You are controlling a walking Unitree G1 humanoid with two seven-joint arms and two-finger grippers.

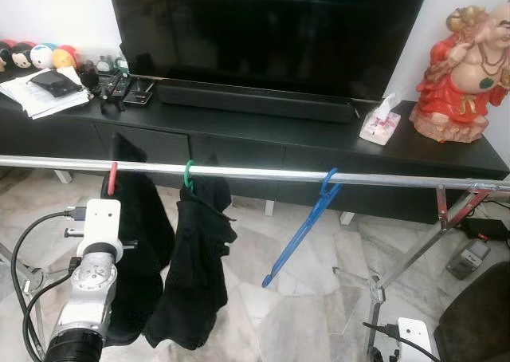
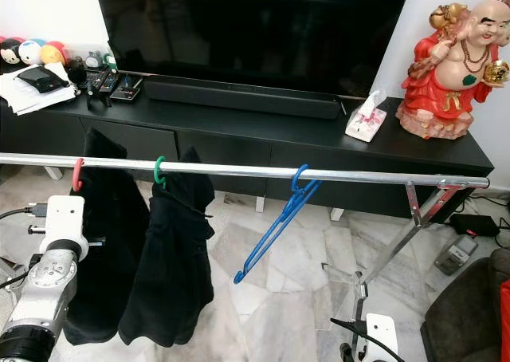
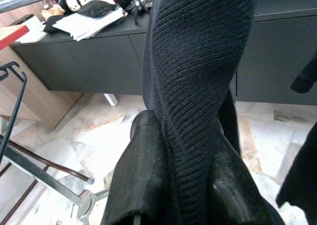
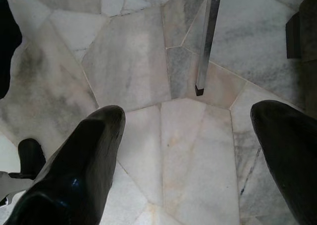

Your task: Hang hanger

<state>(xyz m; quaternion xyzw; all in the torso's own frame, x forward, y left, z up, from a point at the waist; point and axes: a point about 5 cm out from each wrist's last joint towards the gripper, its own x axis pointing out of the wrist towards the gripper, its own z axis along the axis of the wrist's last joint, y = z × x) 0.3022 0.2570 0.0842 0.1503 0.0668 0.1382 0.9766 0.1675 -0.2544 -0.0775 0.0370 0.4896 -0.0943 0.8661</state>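
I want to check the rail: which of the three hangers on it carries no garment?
The blue hanger, nearest the rail's right end, is bare and hangs tilted. The red hanger and green hanger each carry a dark garment.

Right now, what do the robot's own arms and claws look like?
The left arm is silver metal with ribbed round joints, a white boxy wrist block and a black ring at its base; black cables loop beside it. The right arm shows a white block trailing a black cable. The left claw and the right claw each have two long, glossy black fingers with rounded tips.
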